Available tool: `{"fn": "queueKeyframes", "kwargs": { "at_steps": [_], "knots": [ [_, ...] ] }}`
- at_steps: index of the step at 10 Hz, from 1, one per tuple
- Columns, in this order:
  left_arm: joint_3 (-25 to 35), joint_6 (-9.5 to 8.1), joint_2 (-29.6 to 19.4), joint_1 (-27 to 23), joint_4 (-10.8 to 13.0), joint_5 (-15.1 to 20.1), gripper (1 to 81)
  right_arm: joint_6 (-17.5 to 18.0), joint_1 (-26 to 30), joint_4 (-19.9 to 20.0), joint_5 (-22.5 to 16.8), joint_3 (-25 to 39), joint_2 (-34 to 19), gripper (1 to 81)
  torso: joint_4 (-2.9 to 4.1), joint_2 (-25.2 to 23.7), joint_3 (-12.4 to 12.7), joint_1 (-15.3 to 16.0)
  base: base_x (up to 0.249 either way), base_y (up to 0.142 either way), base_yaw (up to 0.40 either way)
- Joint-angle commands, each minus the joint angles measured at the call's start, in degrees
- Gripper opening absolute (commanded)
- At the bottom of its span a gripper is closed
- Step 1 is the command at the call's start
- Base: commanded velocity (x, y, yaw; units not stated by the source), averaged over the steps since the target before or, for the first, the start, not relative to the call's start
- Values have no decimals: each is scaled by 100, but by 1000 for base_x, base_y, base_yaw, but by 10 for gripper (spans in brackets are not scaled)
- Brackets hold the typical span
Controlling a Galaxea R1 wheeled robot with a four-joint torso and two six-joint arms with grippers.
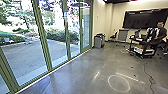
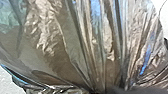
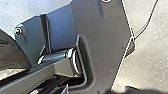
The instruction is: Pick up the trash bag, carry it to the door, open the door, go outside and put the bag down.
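Bag (image 2: 75,47), folds converging, long axis unclear

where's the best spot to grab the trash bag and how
Probably by the gathered neck of the trash bag, coming in from the neck end and closing across the pleats: the shiny film's folds run together there, while the body spreads wide and crinkled, likely a poorer grip.
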Motion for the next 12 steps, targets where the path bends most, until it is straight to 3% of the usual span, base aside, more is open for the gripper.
{"fn": "queueKeyframes", "kwargs": {
  "at_steps": [1, 6, 12],
  "knots": [
    [2, 45, -1, -256, 13, 380, 10, -28, 246, -20, -399, -4, -8, 811, 0, 0, 0, 0, 0, 0, 0],
    [2, 45, 8, -256, 22, 380, 10, -28, 237, -20, -399, -4, -8, 811, 0, 0, 0, 0, 0, 0, 0],
    [2, 45, 17, -265, 31, 380, 10, -28, 237, -20, -399, -4, -8, 811, 0, -9, 2, -13, 101, 0, 0]
  ]
}}
